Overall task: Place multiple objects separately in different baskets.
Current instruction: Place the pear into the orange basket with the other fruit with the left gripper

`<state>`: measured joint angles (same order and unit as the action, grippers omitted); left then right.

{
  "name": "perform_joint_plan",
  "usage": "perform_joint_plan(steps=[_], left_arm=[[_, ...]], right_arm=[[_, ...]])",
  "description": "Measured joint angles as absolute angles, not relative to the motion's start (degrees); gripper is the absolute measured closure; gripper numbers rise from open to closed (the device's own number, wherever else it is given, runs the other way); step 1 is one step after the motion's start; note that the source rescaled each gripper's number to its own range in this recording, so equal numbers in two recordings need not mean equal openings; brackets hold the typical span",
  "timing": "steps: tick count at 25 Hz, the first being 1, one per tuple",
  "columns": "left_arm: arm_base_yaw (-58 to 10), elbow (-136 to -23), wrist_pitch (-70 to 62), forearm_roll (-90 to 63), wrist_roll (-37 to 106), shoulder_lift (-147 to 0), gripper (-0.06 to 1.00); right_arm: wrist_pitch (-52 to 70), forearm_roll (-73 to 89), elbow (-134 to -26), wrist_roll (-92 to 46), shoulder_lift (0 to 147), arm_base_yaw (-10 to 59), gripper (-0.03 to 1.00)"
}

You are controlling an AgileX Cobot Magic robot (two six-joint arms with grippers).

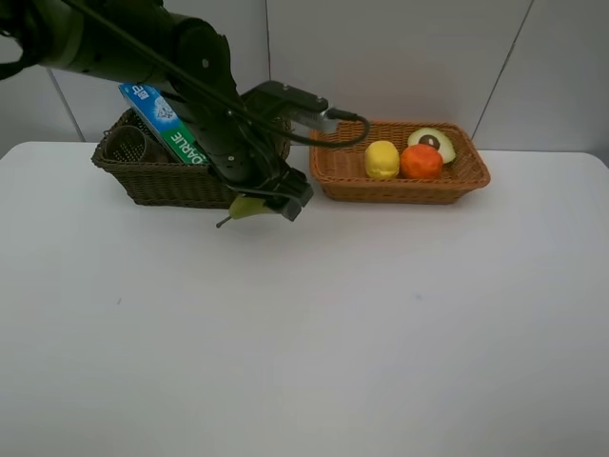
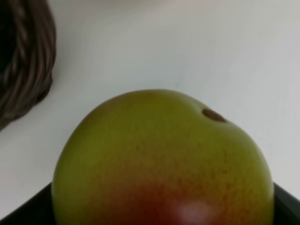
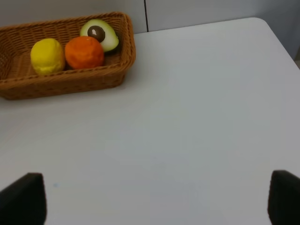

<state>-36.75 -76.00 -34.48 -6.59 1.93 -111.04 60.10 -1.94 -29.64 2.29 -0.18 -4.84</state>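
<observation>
Claw on my left arm (image 1: pixel 271 203) is grasping the pear (image 1: pixel 249 207); I am judging it needs carrying to the tan basket (image 1: pixel 474 177).

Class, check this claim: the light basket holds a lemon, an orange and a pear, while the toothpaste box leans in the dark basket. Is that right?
Not quite. The light basket holds the lemon, orange and an avocado half, not a pear. The exterior high view shows it. The toothpaste box does lean in the dark basket.

White table (image 1: pixel 381 362) fills foreground; pale grey panelled wall (image 1: pixel 400 57) behind, dark seams, even light.
</observation>
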Motion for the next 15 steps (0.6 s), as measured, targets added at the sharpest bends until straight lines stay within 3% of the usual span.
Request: perform_joint_plan(steps=[15], left_arm=[[-38.28, -88.73, -31.19, -7.12, 2.2, -111.04, 0.03]], right_arm=[[60.1, -1.94, -29.64, 2.29, -0.18, -4.84, -0.03]])
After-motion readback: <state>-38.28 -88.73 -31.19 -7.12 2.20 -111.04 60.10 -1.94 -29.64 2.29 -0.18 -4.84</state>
